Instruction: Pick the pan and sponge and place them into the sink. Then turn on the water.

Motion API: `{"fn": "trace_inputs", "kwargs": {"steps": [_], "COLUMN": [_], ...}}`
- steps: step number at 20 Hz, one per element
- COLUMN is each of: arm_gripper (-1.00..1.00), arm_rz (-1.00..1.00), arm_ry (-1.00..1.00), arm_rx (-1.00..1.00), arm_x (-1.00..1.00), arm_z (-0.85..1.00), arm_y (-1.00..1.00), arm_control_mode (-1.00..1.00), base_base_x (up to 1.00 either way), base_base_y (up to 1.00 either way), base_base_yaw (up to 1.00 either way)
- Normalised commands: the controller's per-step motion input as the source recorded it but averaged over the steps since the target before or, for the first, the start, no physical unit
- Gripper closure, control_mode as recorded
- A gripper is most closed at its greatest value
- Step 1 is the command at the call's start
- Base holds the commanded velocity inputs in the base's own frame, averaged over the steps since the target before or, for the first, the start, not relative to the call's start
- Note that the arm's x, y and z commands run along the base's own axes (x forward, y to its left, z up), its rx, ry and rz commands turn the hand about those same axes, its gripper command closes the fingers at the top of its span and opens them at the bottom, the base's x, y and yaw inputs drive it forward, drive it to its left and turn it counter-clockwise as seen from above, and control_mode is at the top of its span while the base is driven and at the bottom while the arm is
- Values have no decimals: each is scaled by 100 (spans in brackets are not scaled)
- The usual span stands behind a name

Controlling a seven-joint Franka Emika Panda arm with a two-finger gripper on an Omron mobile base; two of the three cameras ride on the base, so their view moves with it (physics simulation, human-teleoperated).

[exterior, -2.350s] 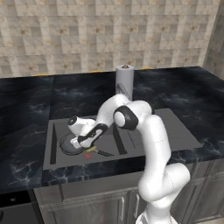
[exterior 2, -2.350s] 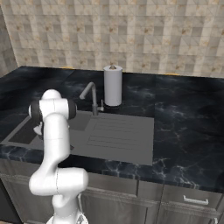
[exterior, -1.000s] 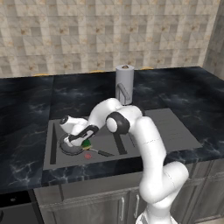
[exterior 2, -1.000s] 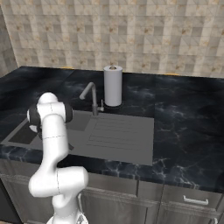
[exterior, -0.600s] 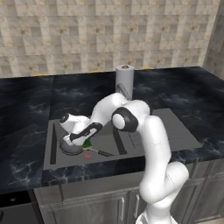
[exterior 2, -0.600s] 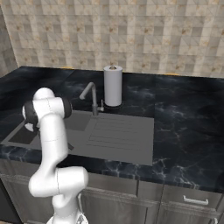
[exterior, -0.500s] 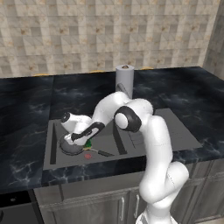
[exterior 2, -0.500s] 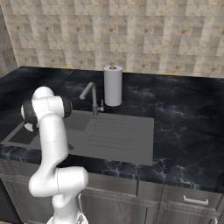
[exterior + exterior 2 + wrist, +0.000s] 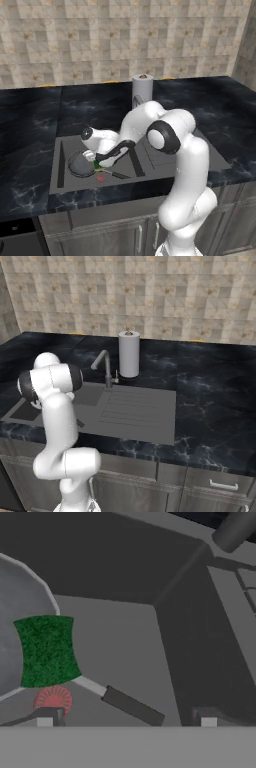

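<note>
Resting in one sink (image 9: pixel 65 181): one pan (image 9: pixel 15 602), one sponge (image 9: pixel 46 650).

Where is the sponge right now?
In the hand view the sponge, green face up, lies inside the sink, overlapping the pan's rim, just above the red drain spot.
</note>
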Motion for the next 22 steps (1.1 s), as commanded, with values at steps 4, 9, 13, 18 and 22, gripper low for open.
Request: {"fn": "trace_inputs", "kwargs": {"steps": [4,9,13,18,22], "arm_gripper": [-100,-100,-100,-100,-100], "arm_rz": [-3,0,0,0,0], "arm_ry": [-9,-9,-9,-10,-12], "arm_rx": [8,12,11,7,3], "arm_x": [-23,-36,-41,-49,-48], "arm_z": [44,50,48,40,39], "arm_y": [-42,-29,-27,-27,-25], "arm_control_mode": [-100,-100,-100,-100,-100], "base_base_x": [0,0,0,0,0], "base_base_y": [0,0,0,0,0], "base_base_yaw": [0,0,0,0,0]}}
